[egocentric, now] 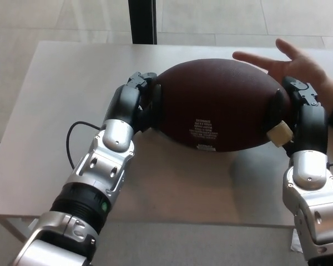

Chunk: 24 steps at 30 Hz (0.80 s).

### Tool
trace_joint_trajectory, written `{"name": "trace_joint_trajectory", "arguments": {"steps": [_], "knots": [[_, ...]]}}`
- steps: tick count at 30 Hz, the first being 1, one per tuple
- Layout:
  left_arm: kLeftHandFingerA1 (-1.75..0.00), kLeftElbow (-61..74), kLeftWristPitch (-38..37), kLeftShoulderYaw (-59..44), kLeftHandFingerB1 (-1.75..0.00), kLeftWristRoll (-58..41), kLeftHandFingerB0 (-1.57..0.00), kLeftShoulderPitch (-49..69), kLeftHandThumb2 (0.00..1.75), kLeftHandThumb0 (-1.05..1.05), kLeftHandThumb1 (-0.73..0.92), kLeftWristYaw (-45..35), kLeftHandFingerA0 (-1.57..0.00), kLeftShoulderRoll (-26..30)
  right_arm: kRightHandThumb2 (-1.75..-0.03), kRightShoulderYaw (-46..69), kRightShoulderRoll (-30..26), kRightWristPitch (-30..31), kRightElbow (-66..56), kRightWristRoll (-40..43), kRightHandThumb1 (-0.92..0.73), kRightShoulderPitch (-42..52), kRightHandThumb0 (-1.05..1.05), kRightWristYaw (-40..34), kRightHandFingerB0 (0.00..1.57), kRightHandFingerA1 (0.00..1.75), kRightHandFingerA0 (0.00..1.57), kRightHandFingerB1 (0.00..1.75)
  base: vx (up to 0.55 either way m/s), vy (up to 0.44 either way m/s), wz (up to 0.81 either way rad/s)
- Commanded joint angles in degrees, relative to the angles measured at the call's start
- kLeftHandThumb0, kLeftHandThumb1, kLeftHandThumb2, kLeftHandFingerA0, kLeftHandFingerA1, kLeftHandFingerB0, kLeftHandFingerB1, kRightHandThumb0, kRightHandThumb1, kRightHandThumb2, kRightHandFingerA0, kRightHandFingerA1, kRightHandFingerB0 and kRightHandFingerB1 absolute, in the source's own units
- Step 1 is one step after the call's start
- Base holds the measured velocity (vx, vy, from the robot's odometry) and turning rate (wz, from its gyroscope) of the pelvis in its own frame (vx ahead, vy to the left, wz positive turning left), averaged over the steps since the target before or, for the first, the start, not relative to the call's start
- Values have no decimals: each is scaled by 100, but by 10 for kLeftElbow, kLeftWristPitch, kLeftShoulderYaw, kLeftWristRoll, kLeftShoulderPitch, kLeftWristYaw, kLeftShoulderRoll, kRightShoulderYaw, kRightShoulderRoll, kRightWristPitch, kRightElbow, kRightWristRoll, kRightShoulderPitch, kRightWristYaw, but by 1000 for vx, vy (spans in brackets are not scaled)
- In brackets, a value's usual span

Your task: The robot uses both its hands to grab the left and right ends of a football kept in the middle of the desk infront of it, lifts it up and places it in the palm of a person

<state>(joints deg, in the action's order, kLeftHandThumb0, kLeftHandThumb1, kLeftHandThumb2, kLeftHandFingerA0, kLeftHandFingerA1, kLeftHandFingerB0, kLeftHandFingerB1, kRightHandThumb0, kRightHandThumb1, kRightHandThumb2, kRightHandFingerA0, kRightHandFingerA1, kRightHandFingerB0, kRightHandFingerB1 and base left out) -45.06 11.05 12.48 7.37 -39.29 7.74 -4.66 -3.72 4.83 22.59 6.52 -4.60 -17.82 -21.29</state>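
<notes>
Football (216, 105), long axis left-right, being clasped endwise by left hand (139, 100) and right hand (291, 113) (apparently lifted), lying just short of palm (297, 66).

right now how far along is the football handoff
Grab done: the left hand and right hand clamp the two ends of the football, which looks lifted off the desk. In hand: holding it near the person's open palm, just behind the ball. Left: setting it in the palm and letting go.
</notes>
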Motion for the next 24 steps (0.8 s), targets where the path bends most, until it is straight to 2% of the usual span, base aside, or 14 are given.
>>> {"name": "trace_joint_trajectory", "arguments": {"steps": [1, 2, 6, 7, 9, 10, 11, 14, 16, 19, 20, 21, 22, 24], "knots": [[-72, -27, 27, 74, -41, 22, -36, 5, 59, -35, 65, -80, -70, -88, -63, -88, 51, 27, 13, 29, -76, -39, -73, 116, 45, 68, 62, 39, 0, 0, 0], [-76, -26, 22, 67, -52, 16, -30, 10, 85, -42, 51, -75, -66, -91, -63, -82, 55, 31, 12, 35, -76, -36, -72, 114, 47, 67, 57, 38, 0, 0, 0], [-74, -15, 11, 72, -52, 20, -30, 28, 88, -44, 54, -67, -61, -86, -63, -44, 74, 49, 9, 76, -77, -26, -71, 112, 48, 68, 57, 38, 0, 0, 0], [-75, -9, 13, 75, -41, 22, -42, 30, 60, -38, 70, -69, -61, -83, -63, -39, 79, 50, 8, 82, -77, -26, -70, 110, 47, 68, 59, 37, 0, 0, 0], [-69, -7, 8, 73, -40, 20, -42, 30, 60, -37, 67, -69, -63, -79, -63, -16, 94, 47, 4, 103, -75, -23, -69, 101, 50, 69, 62, 38, 0, 0, 0], [-71, 4, 9, 75, -52, 21, -34, 31, 87, -41, 54, -71, -63, -74, -63, -9, 100, 41, 3, 106, -76, -24, -69, 97, 49, 67, 63, 38, 0, 0, 0], [-82, 7, 9, 73, -39, 20, -46, 28, 59, -37, 67, -70, -67, -72, -63, -1, 106, 36, 3, 109, -77, -27, -67, 96, 50, 68, 65, 39, 0, 0, 0], [-93, 5, 12, 74, -40, 27, -50, 15, 60, -39, 66, -63, -74, -70, -63, 19, 117, 35, -2, 123, -77, -33, -67, 96, 51, 68, 66, 38, 0, 0, 0], [-76, 13, -9, 84, -41, 36, -55, 6, 60, -39, 68, -76, -54, -55, -63, 39, 129, 31, -3, 133, -75, -46, -65, 87, 53, 67, 68, 38, 0, 0, 0], [-85, 27, 4, 40, -43, -4, -43, -26, 59, -30, 64, -76, -68, -59, -62, 69, 142, 26, -11, 153, -74, -83, -63, 78, 50, 65, 67, 40, 0, 0, 0], [-82, 24, 13, 34, -42, -8, -41, -40, 59, -31, 65, -80, -68, -58, -97, 75, 143, 30, -13, 151, -58, -95, -62, 74, 43, 71, 66, 55, 0, 0, 0], [-87, 21, 19, 29, -42, -9, -40, -54, 59, -31, 64, -78, -67, -58, -97, 83, 145, 31, -14, 155, -58, -106, -62, 73, 42, 72, 66, 55, 0, 0, 0], [-113, 16, 23, 25, -42, -11, -39, -68, 59, -30, 65, -81, -66, -55, -62, 91, 147, 37, -16, 158, -73, -117, -63, 69, 50, 64, 71, 40, 0, 0, 0], [-118, 0, 10, 25, -43, -4, -37, -85, 58, -29, 63, -83, -68, -51, -62, 98, 146, 41, -19, 162, -73, -129, -63, 73, 50, 66, 70, 40, 0, 0, 0]]}}
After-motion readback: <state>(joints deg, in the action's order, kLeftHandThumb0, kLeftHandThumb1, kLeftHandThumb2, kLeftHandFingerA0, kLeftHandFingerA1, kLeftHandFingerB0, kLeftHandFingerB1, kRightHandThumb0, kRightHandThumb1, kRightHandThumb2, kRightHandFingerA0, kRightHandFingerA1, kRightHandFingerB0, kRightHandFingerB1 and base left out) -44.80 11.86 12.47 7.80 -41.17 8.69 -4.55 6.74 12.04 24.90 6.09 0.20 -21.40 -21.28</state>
